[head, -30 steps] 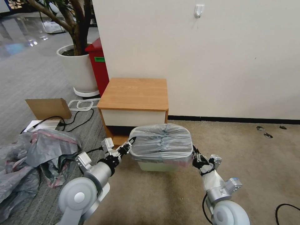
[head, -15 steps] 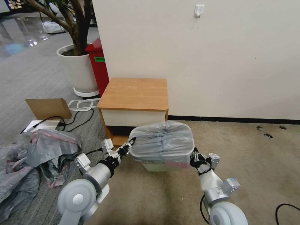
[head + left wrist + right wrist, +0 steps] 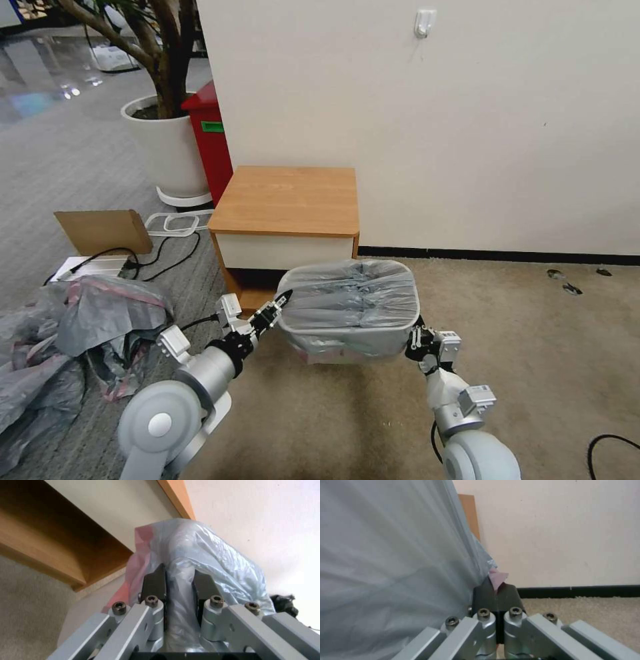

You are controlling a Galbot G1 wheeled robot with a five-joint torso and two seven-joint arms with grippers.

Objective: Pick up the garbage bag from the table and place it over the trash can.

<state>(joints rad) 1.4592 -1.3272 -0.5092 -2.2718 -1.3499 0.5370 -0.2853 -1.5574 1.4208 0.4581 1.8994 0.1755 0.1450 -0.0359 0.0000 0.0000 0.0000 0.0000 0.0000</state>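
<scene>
**Bag stretched over bin, both grippers clamped on its edges**

Head view: garbage bag [image 3: 350, 300] pulled over the trash can [image 3: 333, 351], grey film covering the top and upper walls; no strip of the bin's pale body shows under the hem. Bin sits on beige carpet just in front of the table [image 3: 287, 200], looks tilted. Left gripper [image 3: 277, 305] at the bag's left edge, right gripper [image 3: 415, 337] at its lower right corner. Heap of grey-pink bags [image 3: 67, 333] on floor at far left, red bin [image 3: 210, 137] behind the table beside a planter [image 3: 167, 143].

Left wrist view: left gripper [image 3: 180, 580], dark fingers [image 3: 155, 581] pinched on a fold of bag film [image 3: 213, 557]; pink rim visible beside them. Table shelf [image 3: 50, 545] nearby.

Right wrist view: right gripper [image 3: 496, 590], fingers pressed together w/ a pink scrap of bag rim sticking out between tips. Grey bag wall [image 3: 386, 555] right alongside.
</scene>
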